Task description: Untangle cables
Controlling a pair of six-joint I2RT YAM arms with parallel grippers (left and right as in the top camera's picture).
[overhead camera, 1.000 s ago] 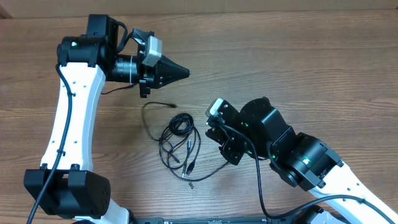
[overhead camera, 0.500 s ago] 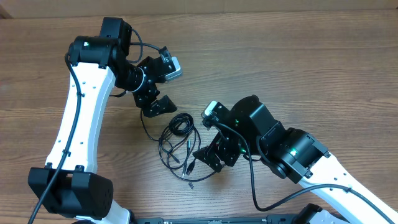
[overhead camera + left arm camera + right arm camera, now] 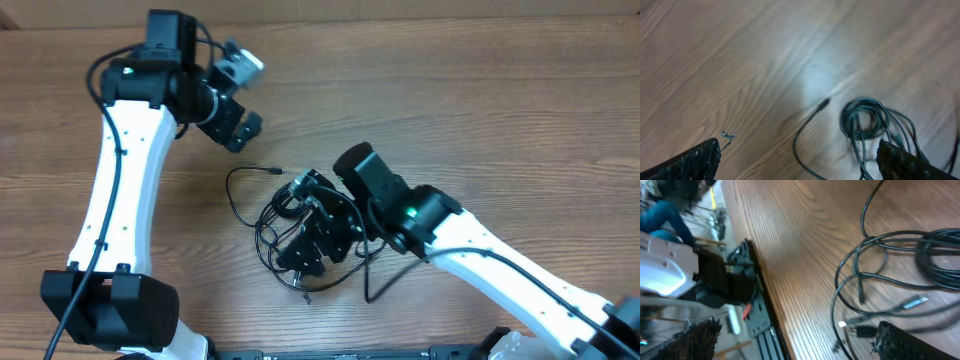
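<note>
**Both pincers wide open, cables loose on the table**

From above, the white left arm point(image 3: 125, 170) reaches up the left side of the brown wooden table point(image 3: 450, 100). The left pincer point(image 3: 238, 128) hangs at the far end, well apart from the cables point(image 3: 285, 215). It is let go and holds nothing.

The cables lie near the middle of the table, a bundle of thin black loops with one strand curling out to the left.

The right arm point(image 3: 470, 250) comes in from the lower right. The right pincer point(image 3: 318, 235) sits right over the bundle and hides part of it. From up here I cannot tell if it touches the cords.

The left wrist camera shows more. Its two dark fingers point(image 3: 695, 161) stand far apart at the bottom corners, with wood and some of the cables between them. It also shows a round coil point(image 3: 867, 117) and a small plug point(image 3: 825, 103) at the end of the loose strand. A tiny dark scrap point(image 3: 729, 135) lies on the wood near the left finger.

The right wrist camera looks low across the table. Its fingers point(image 3: 902, 341) are spread wide too, and grip nothing. This view shows silvery plugs point(image 3: 916, 302) among the strands. It also shows a black rail point(image 3: 754, 315) along the table edge, with blurry things beyond it.
</note>
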